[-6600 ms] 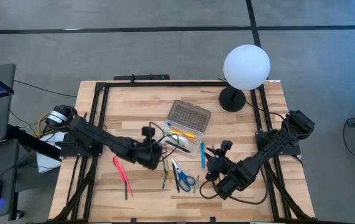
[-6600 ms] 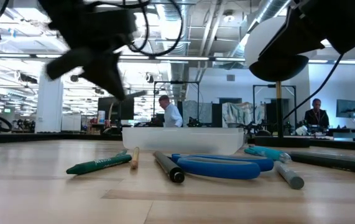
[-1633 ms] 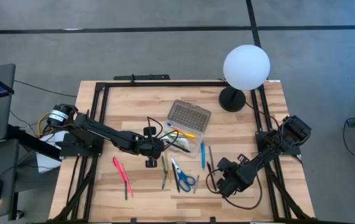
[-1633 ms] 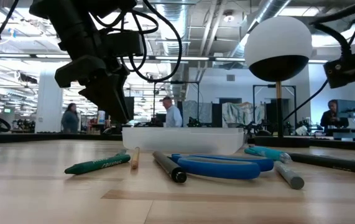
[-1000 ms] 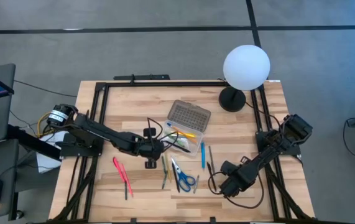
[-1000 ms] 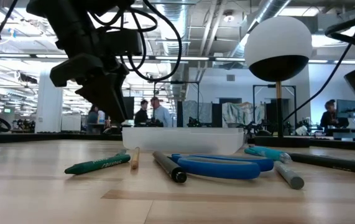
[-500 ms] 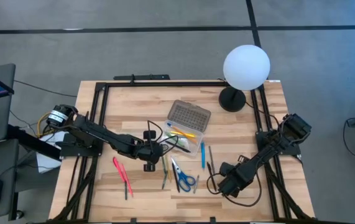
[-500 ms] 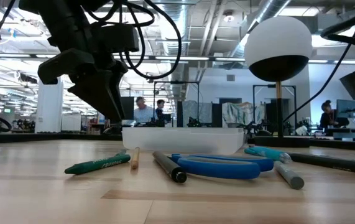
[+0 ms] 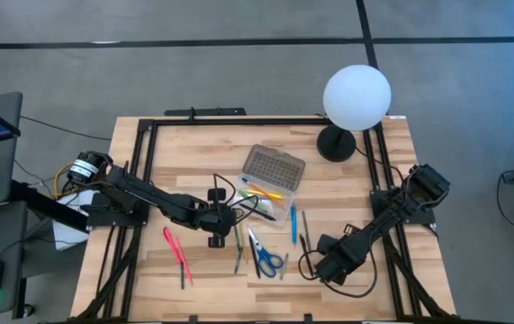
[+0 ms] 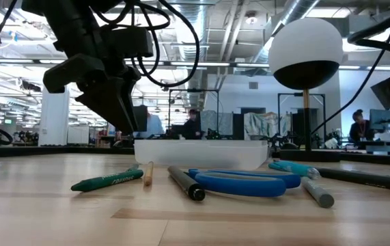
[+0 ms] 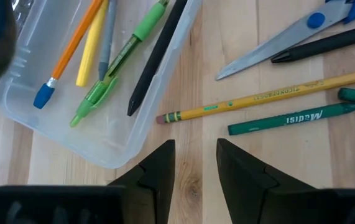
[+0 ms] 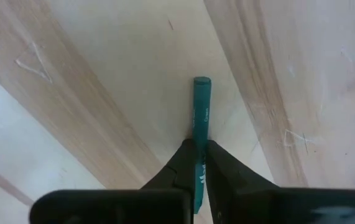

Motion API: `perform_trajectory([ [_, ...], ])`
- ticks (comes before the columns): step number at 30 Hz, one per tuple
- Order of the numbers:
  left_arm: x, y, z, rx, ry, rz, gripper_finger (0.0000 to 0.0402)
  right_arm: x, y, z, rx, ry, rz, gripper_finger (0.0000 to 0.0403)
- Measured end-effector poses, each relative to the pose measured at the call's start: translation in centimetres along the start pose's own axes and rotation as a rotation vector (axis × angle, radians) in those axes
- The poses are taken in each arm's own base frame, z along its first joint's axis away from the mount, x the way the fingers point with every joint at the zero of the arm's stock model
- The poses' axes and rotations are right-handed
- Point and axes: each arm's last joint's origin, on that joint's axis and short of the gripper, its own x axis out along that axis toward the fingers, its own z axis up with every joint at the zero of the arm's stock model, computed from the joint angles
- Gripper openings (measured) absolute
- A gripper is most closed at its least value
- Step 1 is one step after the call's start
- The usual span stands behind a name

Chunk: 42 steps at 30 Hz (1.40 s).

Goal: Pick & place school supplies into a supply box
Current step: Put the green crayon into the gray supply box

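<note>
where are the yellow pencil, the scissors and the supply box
yellow pencil (image 11: 270, 97): left wrist view, middle of its shaft
scissors (image 9: 268, 261): high view, blue handles
supply box (image 11: 112, 148): left wrist view, clear near wall

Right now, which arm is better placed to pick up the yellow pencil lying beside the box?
The left. The left gripper hangs open just over the yellow pencil next to the supply box. The right gripper is shut on a teal pen near the table's right side.
</note>
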Motion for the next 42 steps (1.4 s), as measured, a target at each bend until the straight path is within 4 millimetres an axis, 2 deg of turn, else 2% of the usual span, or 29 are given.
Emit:
perform_trajectory([
  [5, 0.0, 0.0, 0.0, 0.0, 0.0, 0.0, 0.0113, 0.02, -0.01, 0.01, 0.001, 0.001, -0.001, 0.0018],
  [36, 0.0, -0.01, 0.04, -0.003, -0.004, -0.001, 0.0113, 0.02, -0.04, 0.03, 0.005, 0.0, -0.002, 0.0027],
  [42, 0.0, -0.01, 0.04, -0.007, -0.005, -0.001, 0.0113, -0.09, 0.02, 0.05, 0.005, 0.002, -0.003, 0.0014],
])
